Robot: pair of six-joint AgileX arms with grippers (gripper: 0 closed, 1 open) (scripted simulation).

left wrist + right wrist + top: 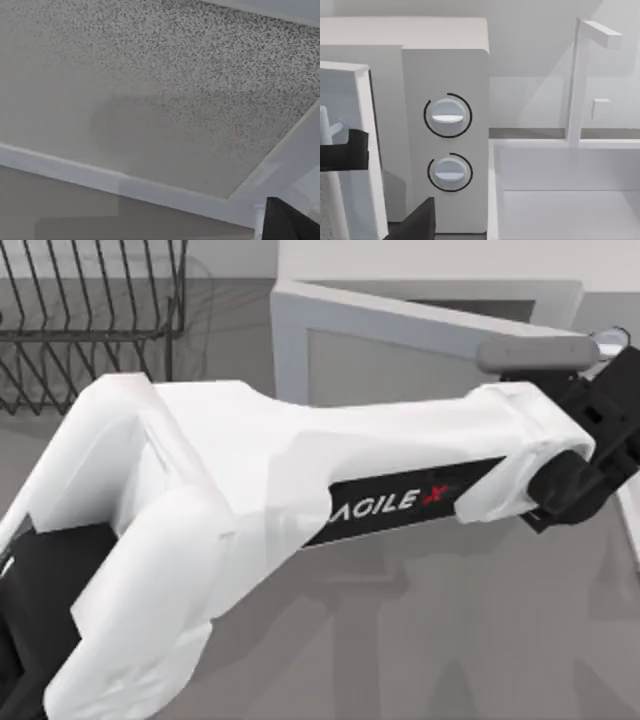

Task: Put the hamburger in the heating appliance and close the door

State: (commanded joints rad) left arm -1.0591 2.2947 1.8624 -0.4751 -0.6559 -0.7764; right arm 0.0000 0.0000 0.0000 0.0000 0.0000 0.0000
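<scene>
- Top view, from the left: a dark wire dish rack (95,310) stands at the back left of the grey desk (450,640). My left arm's white link with its black band reaches across the middle to the right. There its black left gripper (600,440) sits at the pale cylindrical bar handle (535,352) of the tall flat white-grey door (400,350), which stands swung out from the large white boxy microwave (420,260) behind it.
- Whether the left gripper is wide, narrow or clamped on the handle I cannot tell.
- My judgement: the step in hand is the door, the left arm working it by the handle. I cannot tell where the hamburger is, so the next move depends on confirming it lies inside before the door is swung fully shut.
- Left wrist view adds the door's speckled window panel (175,90) and white frame seen close up.
- Right wrist view, from the left, adds the door's edge, then the microwave's grey side panel (445,140) with two round silvery-blue knobs (447,116), then a white sink (565,190) and white tap (580,75). A dark corner of the right gripper (415,225) shows; its opening I cannot tell. The right arm looks parked.
</scene>
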